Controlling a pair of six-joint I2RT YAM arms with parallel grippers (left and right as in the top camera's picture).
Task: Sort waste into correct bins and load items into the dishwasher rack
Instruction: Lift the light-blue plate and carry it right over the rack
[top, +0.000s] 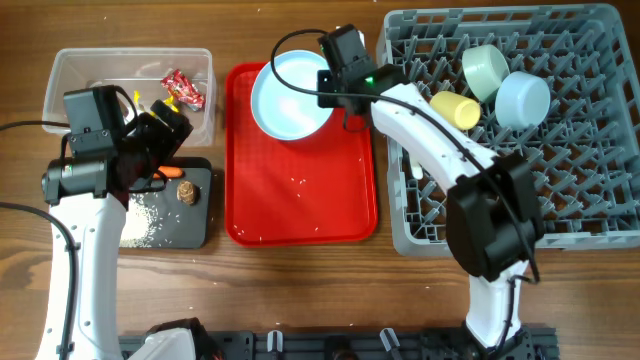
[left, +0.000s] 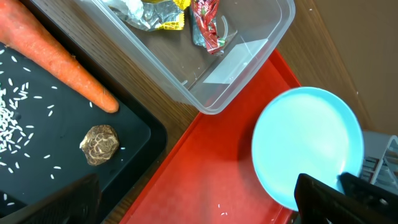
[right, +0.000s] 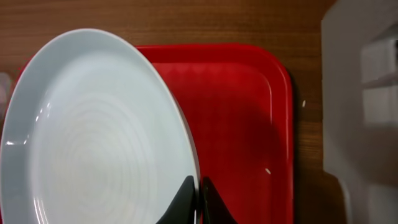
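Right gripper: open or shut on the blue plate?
Shut on the plate: the right gripper pinches its rim between closed fingers, over the red tray.

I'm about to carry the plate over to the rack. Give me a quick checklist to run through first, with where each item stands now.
1. Grip: right hand shut on the rim of the light-blue plate: ok.
2. Plate lifted free of the red tray: cannot tell; one edge may rest on it.
3. Plate free of waste: ok, its surface looks clean.
4. Room in the dishwasher rack: ok; pale green bowl, light-blue bowl and yellow cup sit grouped at its far side, and the nearer rows are bare.
5. Left hand out of the path: ok, open over the black tray, on the other side of the red tray.
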